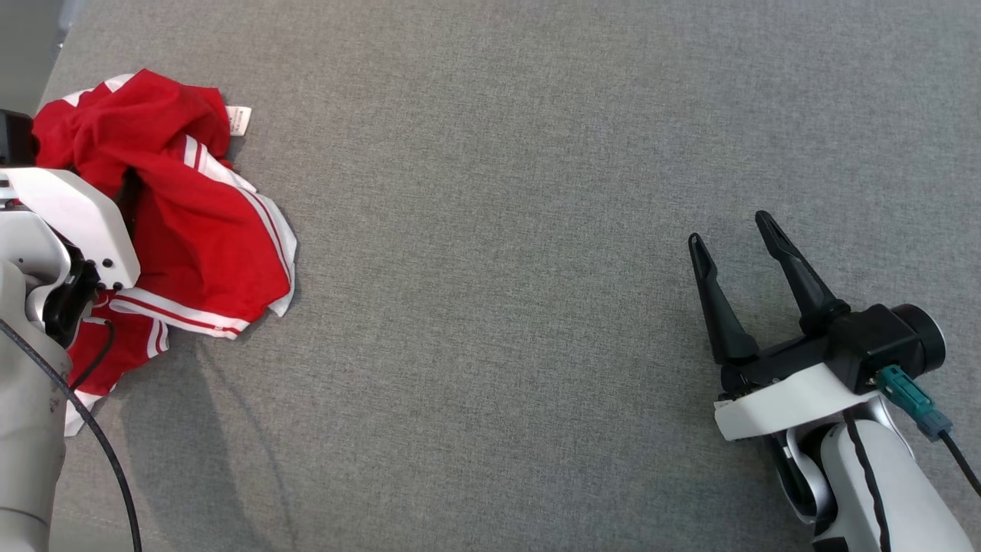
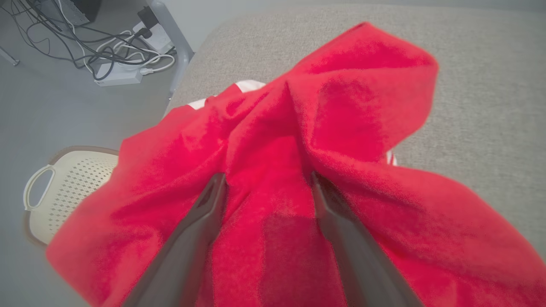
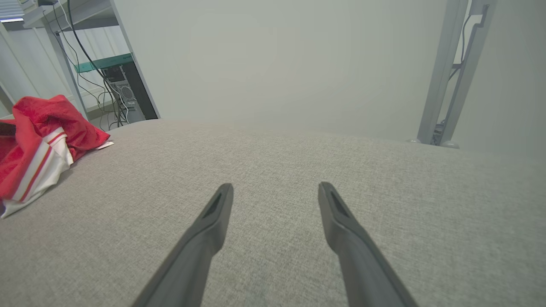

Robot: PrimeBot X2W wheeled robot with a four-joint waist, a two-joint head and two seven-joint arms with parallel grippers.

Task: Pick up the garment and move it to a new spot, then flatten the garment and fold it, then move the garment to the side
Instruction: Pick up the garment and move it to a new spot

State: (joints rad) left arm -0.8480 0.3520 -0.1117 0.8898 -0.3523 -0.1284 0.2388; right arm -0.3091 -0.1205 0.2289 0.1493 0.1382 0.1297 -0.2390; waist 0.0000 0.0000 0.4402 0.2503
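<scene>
The garment is a red piece with white stripes and a white label, lying crumpled at the far left of the grey padded table. My left wrist sits over its left part. In the left wrist view, my left gripper stands open with its fingers pushed into the red cloth, a fold bunched between them. My right gripper hovers open and empty low over the bare table at the right, far from the garment. The right wrist view has that gripper open and the garment off to its left.
The table's left edge runs just beside the garment. Below it on the floor stand a cream perforated basket and a tangle of cables with a power strip. A metal frame stands beyond the table's far edge.
</scene>
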